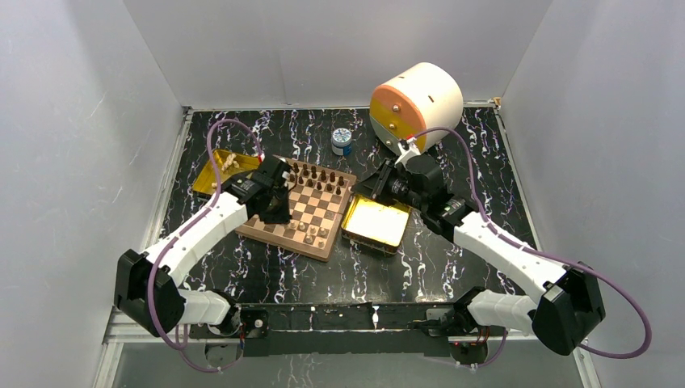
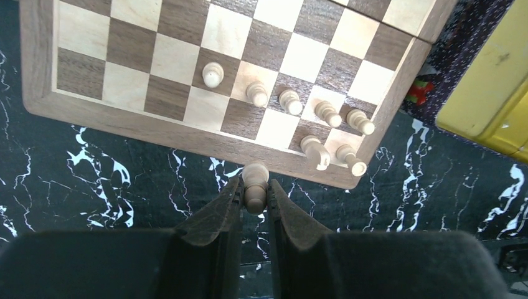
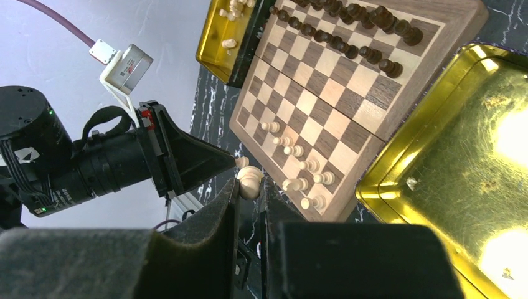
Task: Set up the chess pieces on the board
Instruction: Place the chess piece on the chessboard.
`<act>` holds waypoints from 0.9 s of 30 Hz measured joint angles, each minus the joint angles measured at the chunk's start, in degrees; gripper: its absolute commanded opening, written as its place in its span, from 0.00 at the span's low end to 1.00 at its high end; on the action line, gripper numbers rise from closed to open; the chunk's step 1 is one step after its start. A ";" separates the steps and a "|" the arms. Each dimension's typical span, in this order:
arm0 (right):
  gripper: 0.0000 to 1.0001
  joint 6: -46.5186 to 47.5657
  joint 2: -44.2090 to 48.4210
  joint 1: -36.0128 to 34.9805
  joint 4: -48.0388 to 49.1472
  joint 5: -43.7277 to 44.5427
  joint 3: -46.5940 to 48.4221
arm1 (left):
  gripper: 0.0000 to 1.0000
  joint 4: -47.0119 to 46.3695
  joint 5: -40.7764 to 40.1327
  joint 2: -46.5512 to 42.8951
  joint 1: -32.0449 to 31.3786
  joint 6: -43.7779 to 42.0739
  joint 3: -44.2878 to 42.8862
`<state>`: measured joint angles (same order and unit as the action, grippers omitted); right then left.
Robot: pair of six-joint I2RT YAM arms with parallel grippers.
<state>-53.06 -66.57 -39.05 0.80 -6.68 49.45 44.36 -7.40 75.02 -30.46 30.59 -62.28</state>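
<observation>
Pale chess piece [image 2: 255, 174] is pinched in the left gripper [image 2: 254, 190], above the desk [image 2: 93, 187], just off the rim of the board [image 2: 134, 47], near the standing pale pieces [image 2: 289, 101]. Advised: carry it over a free edge-row square, lower straight, release gently. Right gripper [image 3: 249, 198] is closed

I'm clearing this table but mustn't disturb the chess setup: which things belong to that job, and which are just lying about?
Job: board; dark pieces on its far rows; pale pieces on its near rows; pale piece in the left gripper; left gold tray of pale pieces.
Lying about: right gold tray, looking bare; small jar; white-and-orange drum.
</observation>
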 measured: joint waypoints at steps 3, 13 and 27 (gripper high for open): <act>0.12 0.52 0.31 -0.02 -0.76 0.15 -0.61 | 0.06 -1.03 -1.40 0.02 -2.36 1.16 1.77; 0.12 0.74 0.37 -0.02 -1.33 0.33 -1.51 | 0.06 -5.35 -3.78 0.57 -5.03 3.10 5.60; 0.12 0.74 0.37 0.00 -1.31 0.33 -1.53 | 0.06 -11.80 -4.50 3.39 -7.19 4.15 9.09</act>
<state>-52.31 -66.19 -39.05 -0.51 -6.35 47.92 32.56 -11.90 78.41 -37.65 34.74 -53.19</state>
